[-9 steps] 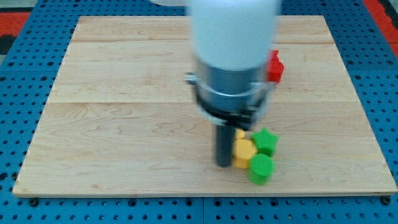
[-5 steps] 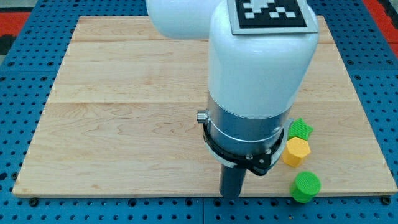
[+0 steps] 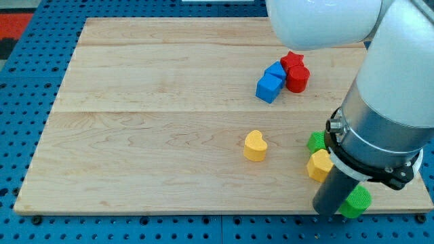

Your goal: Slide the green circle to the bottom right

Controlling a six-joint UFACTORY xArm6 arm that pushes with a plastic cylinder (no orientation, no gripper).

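The green circle (image 3: pixel 357 201) lies near the board's bottom right edge, partly hidden behind my rod. My tip (image 3: pixel 328 211) is at the view's bottom, just left of the green circle and touching or nearly touching it. A yellow hexagon block (image 3: pixel 318 165) sits just above the tip. Another green block (image 3: pixel 315 141) shows partly above the yellow one, half hidden by the arm.
A yellow heart block (image 3: pixel 255 146) lies alone near the middle. Two blue blocks (image 3: pixel 271 82) and two red blocks (image 3: pixel 296 71) cluster at the upper right. The arm's grey and white body (image 3: pixel 380 122) covers the board's right side.
The arm has moved to the view's right. The green circle has shifted right and down, and the yellow hexagon right. The yellow heart and the blue and red blocks are now uncovered.
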